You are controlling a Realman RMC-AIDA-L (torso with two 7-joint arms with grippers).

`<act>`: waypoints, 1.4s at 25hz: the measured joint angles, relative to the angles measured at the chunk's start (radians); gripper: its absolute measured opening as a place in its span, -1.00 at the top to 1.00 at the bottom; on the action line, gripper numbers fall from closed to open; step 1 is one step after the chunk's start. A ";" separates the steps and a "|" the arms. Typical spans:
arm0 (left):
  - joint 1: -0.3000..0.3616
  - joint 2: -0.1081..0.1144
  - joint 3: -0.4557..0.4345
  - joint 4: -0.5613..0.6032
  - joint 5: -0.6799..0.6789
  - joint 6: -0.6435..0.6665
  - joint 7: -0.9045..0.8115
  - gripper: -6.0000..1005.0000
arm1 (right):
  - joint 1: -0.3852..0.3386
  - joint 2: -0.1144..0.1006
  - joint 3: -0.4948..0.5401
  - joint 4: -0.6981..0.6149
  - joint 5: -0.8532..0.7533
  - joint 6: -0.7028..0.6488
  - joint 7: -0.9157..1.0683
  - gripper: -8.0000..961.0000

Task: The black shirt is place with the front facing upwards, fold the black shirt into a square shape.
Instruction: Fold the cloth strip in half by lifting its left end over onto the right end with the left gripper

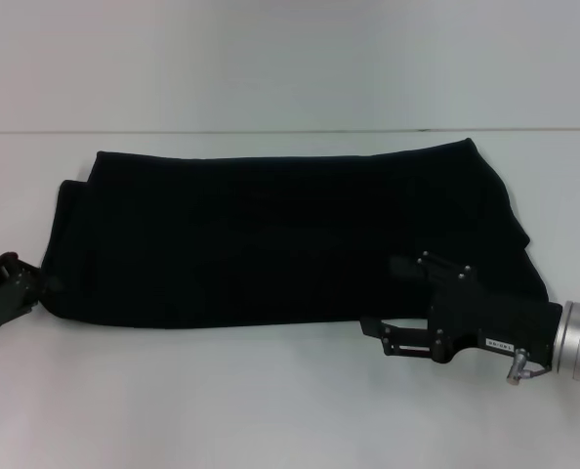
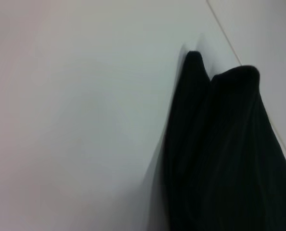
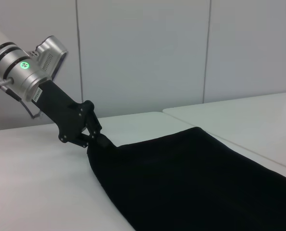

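The black shirt (image 1: 270, 244) lies folded lengthwise into a long band across the white table, with no print showing. My left gripper (image 1: 34, 286) is at the band's left end. The right wrist view shows that left gripper (image 3: 94, 139) shut on the end of the shirt (image 3: 191, 178). The left wrist view holds only a bunched edge of the shirt (image 2: 220, 159) against the table. My right gripper (image 1: 393, 298) is at the band's near right edge, open. One finger (image 1: 436, 264) is over the cloth and the other finger (image 1: 388, 337) is over bare table.
The white table (image 1: 270, 410) has a seam line (image 1: 270, 132) running across behind the shirt. Grey wall panels (image 3: 143, 53) stand beyond the table's far side.
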 joint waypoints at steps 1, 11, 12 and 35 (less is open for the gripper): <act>0.001 0.000 -0.002 0.001 -0.002 0.000 0.002 0.84 | 0.000 0.000 0.000 0.001 0.000 0.000 0.000 -0.97; 0.029 0.013 -0.062 0.073 -0.006 -0.011 0.007 0.89 | -0.014 -0.004 0.009 0.004 0.005 -0.007 0.003 -0.97; 0.033 0.018 -0.075 0.079 -0.006 -0.013 0.007 0.89 | -0.017 -0.005 0.009 0.004 0.006 -0.007 0.004 -0.97; -0.185 0.026 -0.172 0.090 -0.155 0.165 0.064 0.89 | -0.096 -0.006 0.035 0.003 0.008 -0.001 0.029 -0.97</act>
